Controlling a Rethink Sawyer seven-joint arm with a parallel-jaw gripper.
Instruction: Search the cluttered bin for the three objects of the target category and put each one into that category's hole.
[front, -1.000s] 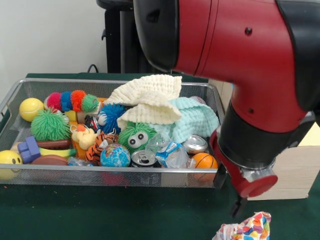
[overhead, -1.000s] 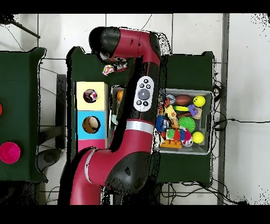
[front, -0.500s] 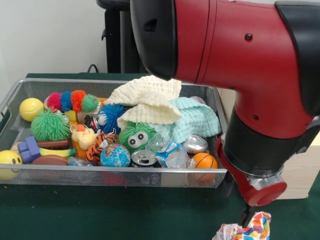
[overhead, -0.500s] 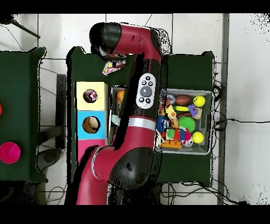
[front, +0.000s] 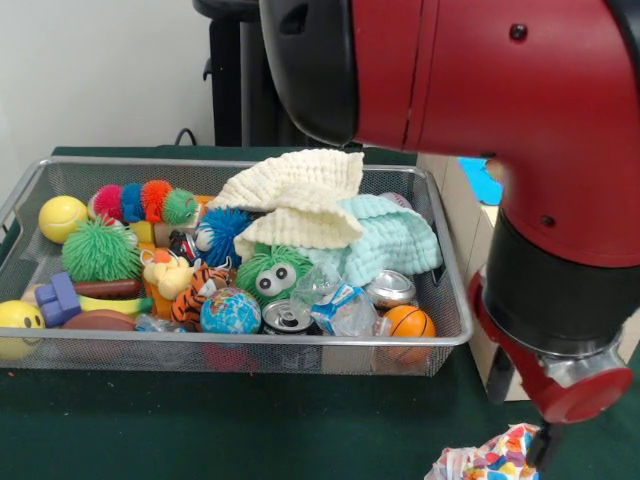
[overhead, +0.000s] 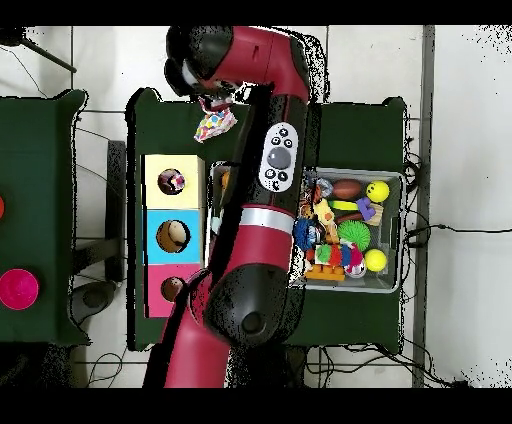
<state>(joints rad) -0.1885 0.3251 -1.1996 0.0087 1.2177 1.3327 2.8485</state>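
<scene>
A crumpled, many-coloured wrapper (front: 488, 460) lies on the green table in front of the bin's right corner; in the overhead view the wrapper (overhead: 213, 123) sits just beyond the yellow box. My gripper (front: 541, 448) hangs right at the wrapper's right edge, under the red arm; from above the gripper (overhead: 207, 100) is mostly hidden by the arm's end. It neither touches nor grips the wrapper. The wire bin (front: 240, 343) holds cans (front: 288, 317), balls, soft toys and two cloths (front: 290, 190).
A row of boxes stands beside the bin: yellow (overhead: 171, 160), blue (overhead: 172, 215) and pink (overhead: 150, 288), each with a round hole on top. The wooden box side (front: 468, 230) rises right of the bin. The arm covers part of the bin (overhead: 392, 178) from above.
In the front view the gripper has moved right and down, from the bin's corner to the wrapper's right edge. The wrapper has barely shifted. Bin contents are unchanged.
</scene>
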